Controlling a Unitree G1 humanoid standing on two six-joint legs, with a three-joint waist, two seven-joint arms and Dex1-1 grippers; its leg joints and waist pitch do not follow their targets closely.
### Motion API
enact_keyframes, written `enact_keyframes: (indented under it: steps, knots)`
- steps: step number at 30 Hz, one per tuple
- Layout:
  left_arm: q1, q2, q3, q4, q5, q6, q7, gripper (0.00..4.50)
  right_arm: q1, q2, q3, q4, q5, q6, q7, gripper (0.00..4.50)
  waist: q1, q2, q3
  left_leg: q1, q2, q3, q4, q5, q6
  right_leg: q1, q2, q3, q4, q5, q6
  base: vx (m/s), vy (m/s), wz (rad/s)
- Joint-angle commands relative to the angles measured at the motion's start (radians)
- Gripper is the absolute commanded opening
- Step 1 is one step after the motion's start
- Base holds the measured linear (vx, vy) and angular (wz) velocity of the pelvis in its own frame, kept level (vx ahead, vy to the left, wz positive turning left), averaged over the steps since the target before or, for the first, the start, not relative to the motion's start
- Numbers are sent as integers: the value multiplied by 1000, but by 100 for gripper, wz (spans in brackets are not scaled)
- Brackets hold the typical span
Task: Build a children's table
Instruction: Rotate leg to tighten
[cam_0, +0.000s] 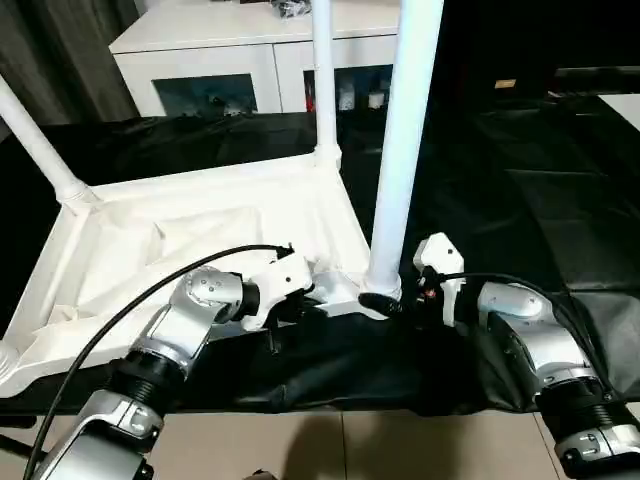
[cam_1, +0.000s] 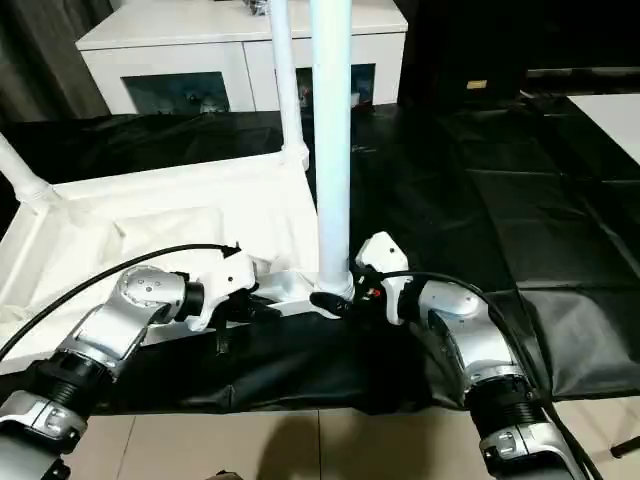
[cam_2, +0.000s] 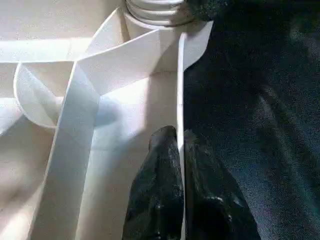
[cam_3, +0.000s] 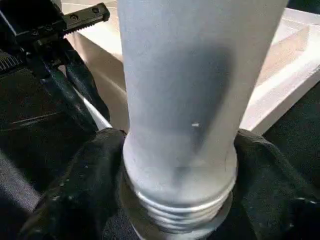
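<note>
Lower left of the head view: left gripper, fingers pressed together on the near rim of the children's table. Its wrist view shows the thin white edge wall pinched between the two black fingertips, ribs of the underside beside them.

Lower centre-right: right gripper, fingers spread around the base of the nearest leg. In its wrist view a black finger sits on either side of the leg, against it, just above the exposed screw thread; the thread is not fully down in its socket.

The table lies upside down on a black cloth, taking up the left and centre of the frame, ribbed underside up. The held leg stands upright at the near right corner. A second leg rises at the far right corner; a third leans out at upper left.

Farthest, top of frame: white cabinet with glass doors. No legible writing or brand marks anywhere.
</note>
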Motion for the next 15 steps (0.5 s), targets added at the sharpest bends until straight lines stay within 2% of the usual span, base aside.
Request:
enact_keyframes:
  steps: [1,5,8,9,12,15]
  knots:
    - [34,1,2,-2,-20,10,7,0,-11,-1,-5,-10,10,8,12,307,0,-27,-72,9,25,-10,-60,-86,99,53,-74,44,-76,-30,-220,0,0,0]
    - [36,14,6,-1,-23,10,0,0,-7,13,-13,0,12,4,-14,278,-6,-25,-71,9,24,-10,-61,-93,95,53,-72,43,-77,-31,-223,0,0,0]
    - [27,-6,19,9,-30,34,26,0,-6,64,-18,37,-30,26,-148,273,-12,-24,-70,9,23,-10,-64,-99,87,51,-72,43,-78,-38,-226,0,0,0]
    - [21,-21,24,10,-33,52,43,0,-2,83,-16,42,-39,37,-183,272,-21,-25,-67,9,22,-10,-66,-111,78,52,-72,43,-80,-52,-230,0,0,0]
    - [-2,-56,34,26,-23,92,105,0,3,132,-12,53,-58,57,-265,272,-33,-24,-62,14,21,-11,-71,-157,54,51,-73,44,-91,-135,-219,0,0,0]
    - [-54,-112,57,88,2,130,237,0,-20,196,-27,93,-85,86,-413,272,-38,-22,-60,19,21,-11,-74,-176,40,47,-73,45,-97,-179,-212,0,0,0]
